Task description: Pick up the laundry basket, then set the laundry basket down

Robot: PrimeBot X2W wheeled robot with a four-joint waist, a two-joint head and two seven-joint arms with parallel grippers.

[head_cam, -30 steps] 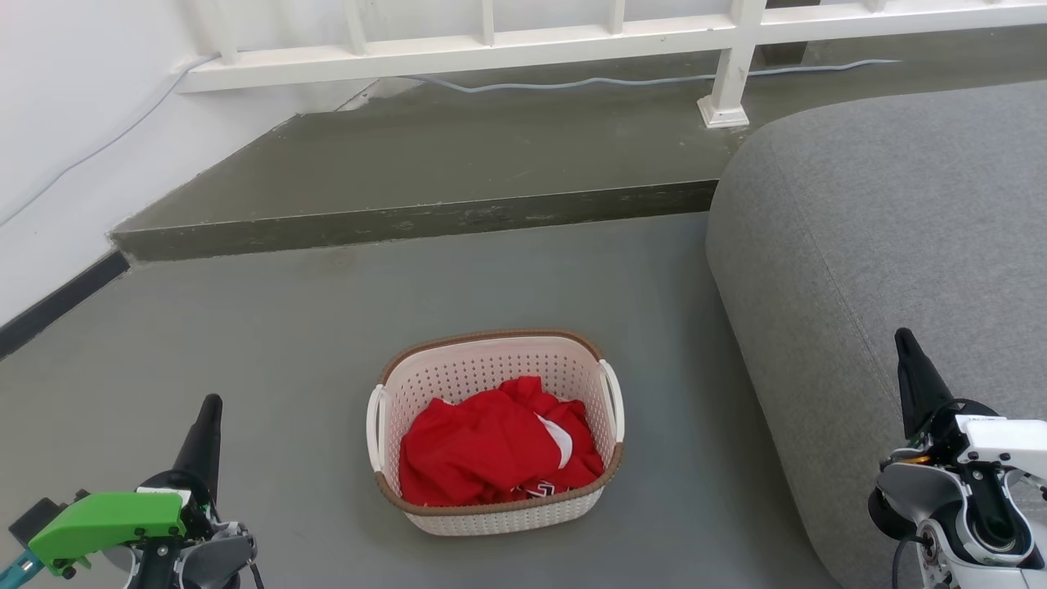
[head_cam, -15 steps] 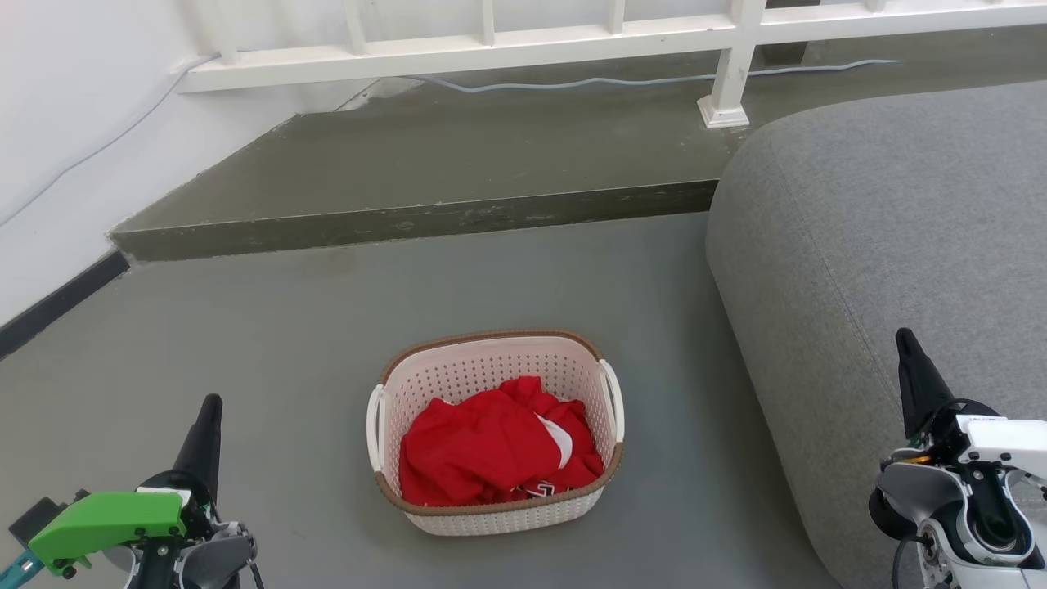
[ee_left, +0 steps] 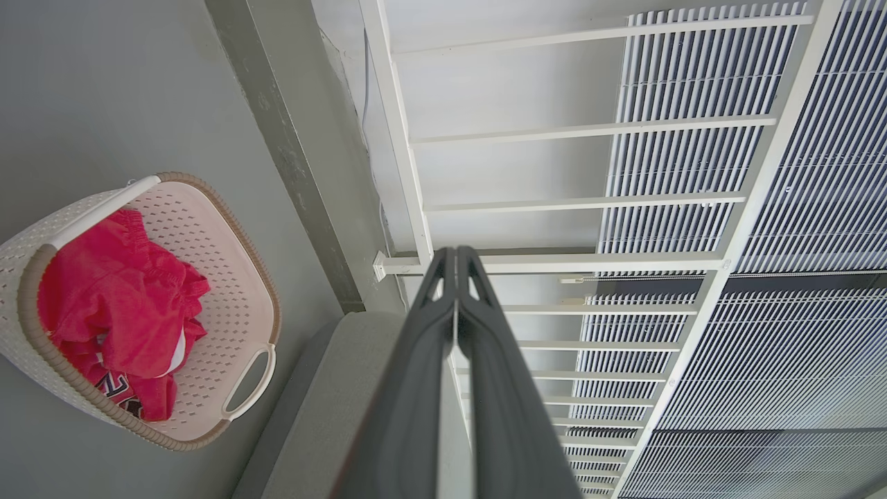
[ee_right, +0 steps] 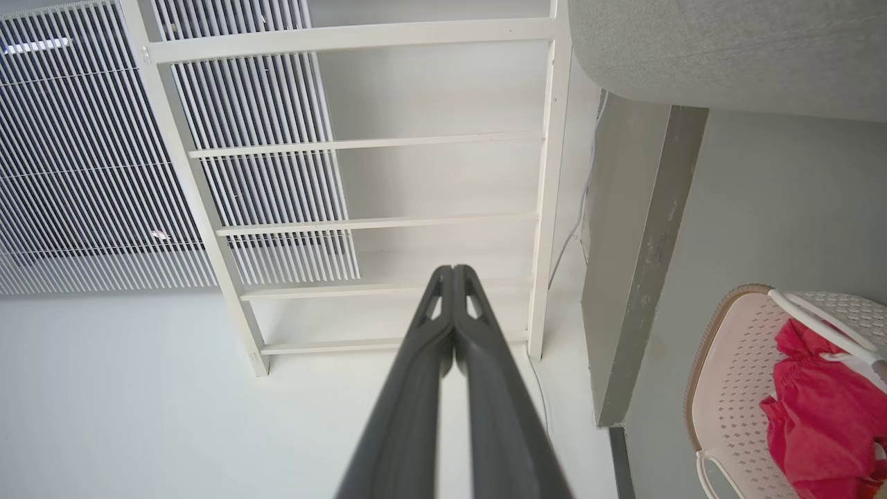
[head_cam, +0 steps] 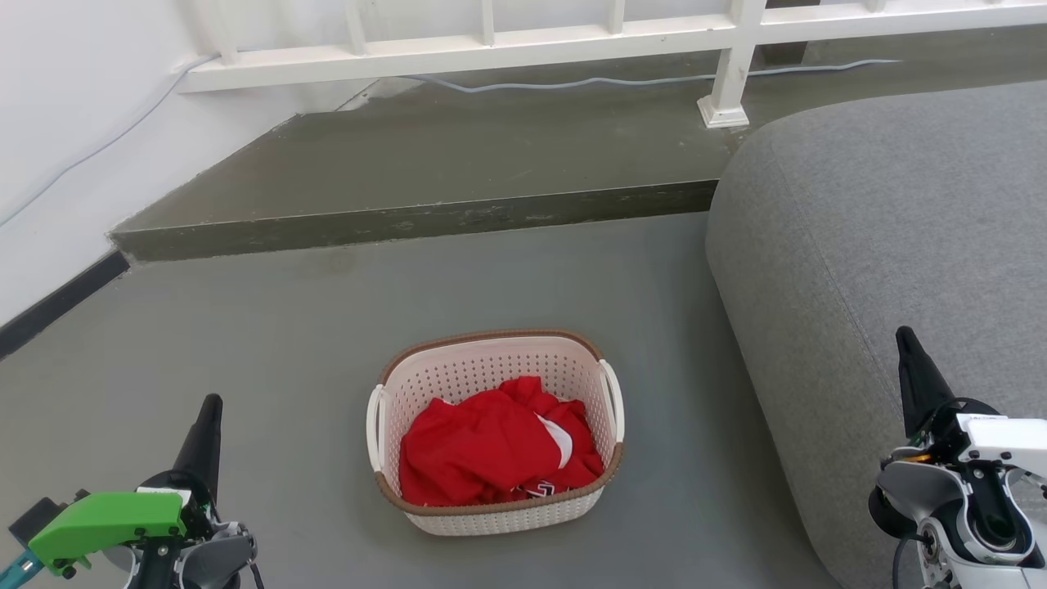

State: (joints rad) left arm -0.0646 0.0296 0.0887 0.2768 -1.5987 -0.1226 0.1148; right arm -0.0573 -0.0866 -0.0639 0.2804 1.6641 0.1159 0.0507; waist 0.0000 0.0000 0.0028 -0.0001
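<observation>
The laundry basket [head_cam: 458, 372] is cream-white and perforated, with a brown rim and white side handles. It stands on the grey floor and holds a crumpled red garment [head_cam: 491, 446]. My left gripper [head_cam: 210, 402] hovers to its left, shut and holding nothing. My right gripper [head_cam: 902, 335] hovers to its right over the sofa's edge, also shut with nothing in it. Both are well apart from the basket. The left wrist view shows the basket [ee_left: 235, 277] at its left with that gripper [ee_left: 455, 251] shut. In the right wrist view the basket [ee_right: 727, 374] sits at the lower right, the gripper [ee_right: 452, 269] shut.
A grey sofa [head_cam: 883, 237] bulks close to the basket's right side. A raised step [head_cam: 409, 217] crosses the floor behind it, with a white railing [head_cam: 523, 45] and a cable beyond. A white wall [head_cam: 57, 123] runs along the left.
</observation>
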